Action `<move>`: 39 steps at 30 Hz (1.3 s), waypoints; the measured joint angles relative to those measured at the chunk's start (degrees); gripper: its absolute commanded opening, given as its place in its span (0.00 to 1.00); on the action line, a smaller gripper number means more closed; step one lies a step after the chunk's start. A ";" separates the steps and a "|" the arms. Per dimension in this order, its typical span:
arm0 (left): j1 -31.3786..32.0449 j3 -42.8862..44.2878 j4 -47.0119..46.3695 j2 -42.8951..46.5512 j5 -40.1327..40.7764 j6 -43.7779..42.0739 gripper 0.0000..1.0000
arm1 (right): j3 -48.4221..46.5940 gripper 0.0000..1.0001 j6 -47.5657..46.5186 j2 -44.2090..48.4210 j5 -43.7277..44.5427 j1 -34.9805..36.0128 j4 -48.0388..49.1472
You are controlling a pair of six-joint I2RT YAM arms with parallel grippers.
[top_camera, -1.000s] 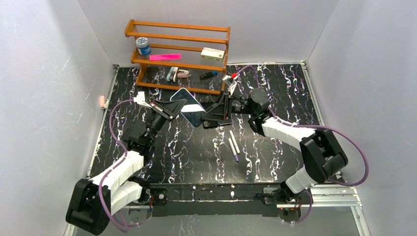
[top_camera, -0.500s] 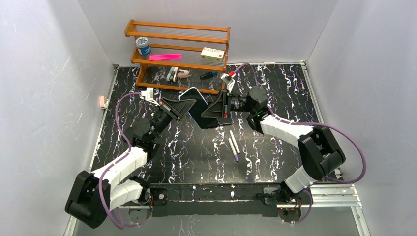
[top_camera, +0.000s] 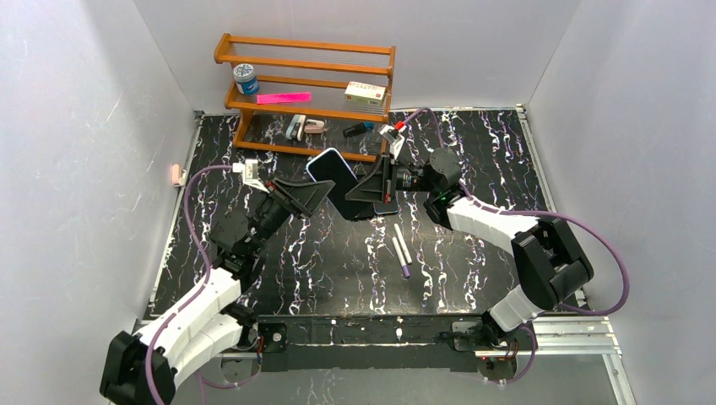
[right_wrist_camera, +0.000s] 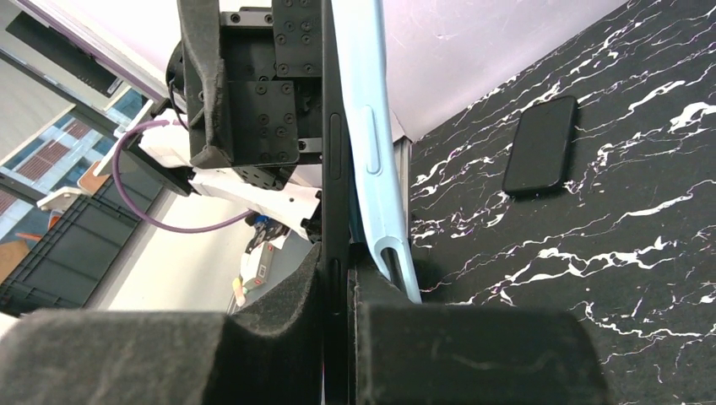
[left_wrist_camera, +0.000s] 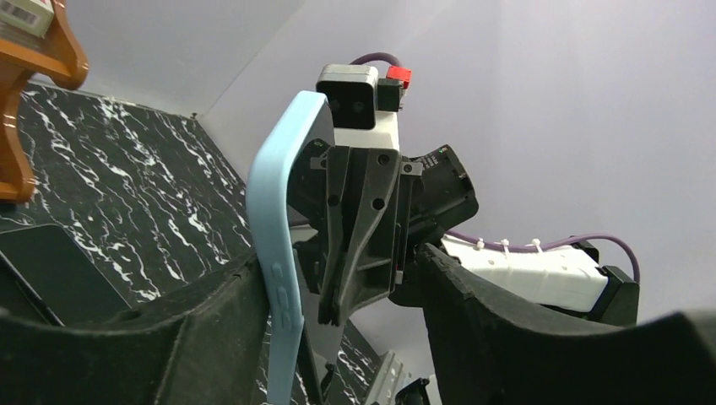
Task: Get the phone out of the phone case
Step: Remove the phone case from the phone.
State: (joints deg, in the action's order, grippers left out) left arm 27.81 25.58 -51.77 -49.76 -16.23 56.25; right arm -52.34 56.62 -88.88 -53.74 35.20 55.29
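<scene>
The phone is a thin dark slab held on edge above the table, and my right gripper is shut on its near end. The light blue phone case still clings along the phone's far part but stands peeled away from it at the near end. In the top view, the case and phone hang between both arms in front of the shelf. My left gripper is open around the case, whose edge rests against the left finger; the other finger stands clear.
A wooden shelf with small items stands at the back. Two white pens lie mid-table. Another black phone lies flat on the marbled table. White walls close in left, right and behind.
My right gripper closed on the phone, which has shifted a little to the right. My left gripper has just opened off the case and drawn back a little to the left.
</scene>
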 measured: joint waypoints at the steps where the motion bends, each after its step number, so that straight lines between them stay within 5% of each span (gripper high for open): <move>1: 0.02 -0.28 0.87 1.33 0.48 -0.72 0.61 | 0.04 0.01 0.22 0.02 0.00 -0.17 0.33; 14: 0.02 -5.75 9.68 8.83 1.49 -7.82 0.62 | 0.83 0.01 2.27 1.27 2.86 -1.01 2.16; 39: 2.43 -5.77 5.33 -1.09 -1.97 -7.06 0.54 | 1.55 0.01 5.18 1.53 3.63 -1.14 4.96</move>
State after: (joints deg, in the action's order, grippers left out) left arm 30.24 19.81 -46.44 -50.85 -18.20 49.19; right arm -50.78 61.80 -87.35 -50.11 34.06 60.25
